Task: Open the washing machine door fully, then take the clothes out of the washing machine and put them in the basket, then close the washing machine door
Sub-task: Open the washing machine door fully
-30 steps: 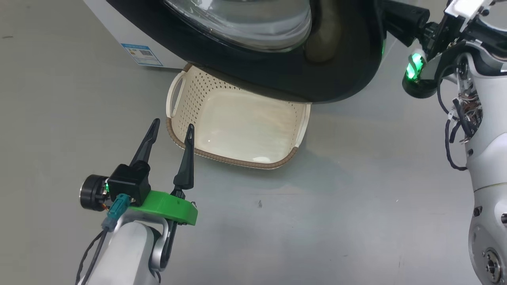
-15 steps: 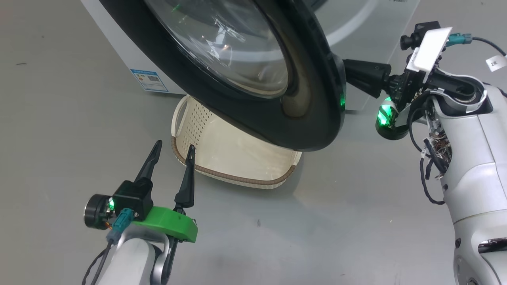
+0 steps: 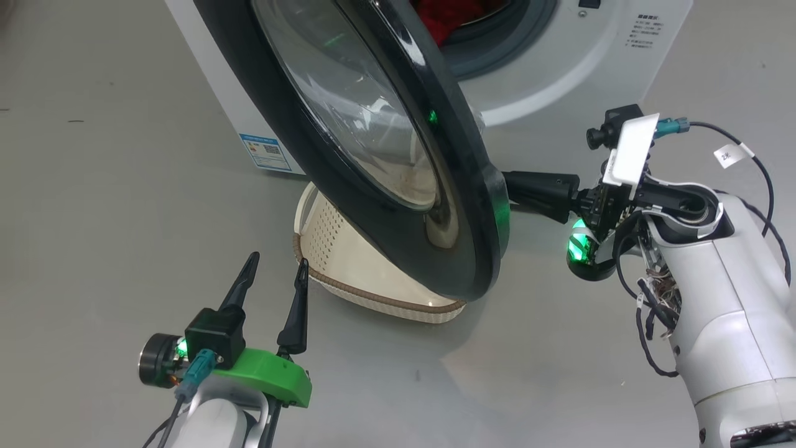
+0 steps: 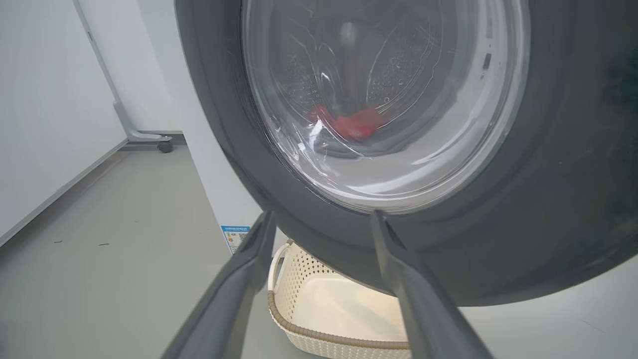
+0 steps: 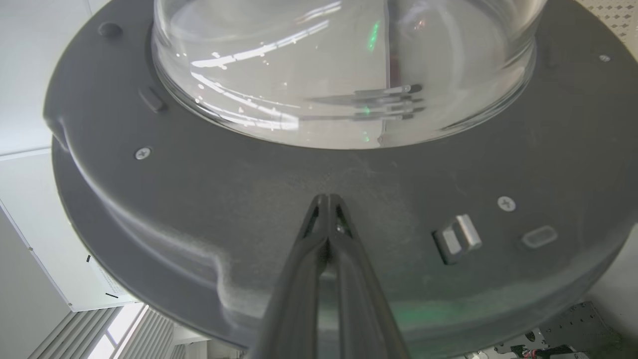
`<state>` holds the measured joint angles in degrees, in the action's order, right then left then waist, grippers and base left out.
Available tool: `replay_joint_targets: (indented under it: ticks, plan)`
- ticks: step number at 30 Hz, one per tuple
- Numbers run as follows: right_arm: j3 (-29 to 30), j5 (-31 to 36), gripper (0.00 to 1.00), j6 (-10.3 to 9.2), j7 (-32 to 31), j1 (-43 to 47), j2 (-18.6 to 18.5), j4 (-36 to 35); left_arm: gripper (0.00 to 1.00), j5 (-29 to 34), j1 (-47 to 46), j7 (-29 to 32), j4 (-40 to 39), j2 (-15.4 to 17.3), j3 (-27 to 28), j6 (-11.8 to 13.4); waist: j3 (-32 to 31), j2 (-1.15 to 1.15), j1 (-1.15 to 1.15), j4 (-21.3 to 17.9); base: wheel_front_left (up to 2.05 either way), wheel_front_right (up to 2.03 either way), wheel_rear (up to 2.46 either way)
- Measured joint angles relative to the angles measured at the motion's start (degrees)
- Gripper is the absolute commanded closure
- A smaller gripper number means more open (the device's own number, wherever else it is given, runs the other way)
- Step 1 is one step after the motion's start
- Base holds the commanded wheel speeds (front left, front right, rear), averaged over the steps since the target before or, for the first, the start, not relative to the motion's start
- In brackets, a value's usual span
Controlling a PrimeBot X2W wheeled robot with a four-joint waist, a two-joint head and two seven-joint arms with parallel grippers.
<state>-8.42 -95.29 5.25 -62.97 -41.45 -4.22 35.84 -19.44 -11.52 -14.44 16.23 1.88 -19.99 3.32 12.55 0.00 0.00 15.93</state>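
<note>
While the door [image 3: 367,143] stood swung partly out from the washer [image 3: 559,74], the right fingers [image 5: 299,284] were shut together, holding nothing. Their tips met its dark inner face between the glass bowl and the rim, near the latch [image 5: 456,242]. Left fingers [image 3: 297,305] were spread open and empty over the floor [image 3: 124,218], just beside the basket [image 3: 373,297]'s near corner. That basket sat on the floor under the door. Red clothes [image 3: 444,15] lay in the drum.

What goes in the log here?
round black-rimmed glass door: part-open; right gripper: shut, at its inner face; left gripper: open; red clothes: in white washer; cream perforated basket: empty
</note>
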Motion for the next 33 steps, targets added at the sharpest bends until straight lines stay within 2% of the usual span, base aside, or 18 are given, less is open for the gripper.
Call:
replay_joint_targets:
  ticks: [14, 19, 33]
  plan:
    - [-3.4, -3.5, 1.00, 0.24, 0.1, 7.1, 0.3, -4.3, 0.00, -0.2, 1.7, 0.0, 0.2, 0.0, 0.2, 0.5, -3.0, 0.00, 0.00, 4.6, 0.00, 0.00, 0.00]
    - [-6.0, -7.4, 1.00, 0.46, 1.2, 9.7, 0.3, -6.4, 0.00, -0.2, 2.0, 0.0, 0.4, 0.0, 0.1, 0.5, -3.8, 0.00, 0.00, 6.4, 0.00, 0.00, 0.00]
    - [-14.7, -12.9, 1.00, 0.67, 5.8, 13.8, 0.4, -11.1, 0.00, -0.2, 3.1, 0.0, 0.5, 0.1, 1.3, 0.7, -5.1, 0.00, 0.00, 10.3, 0.00, 0.00, 0.00]
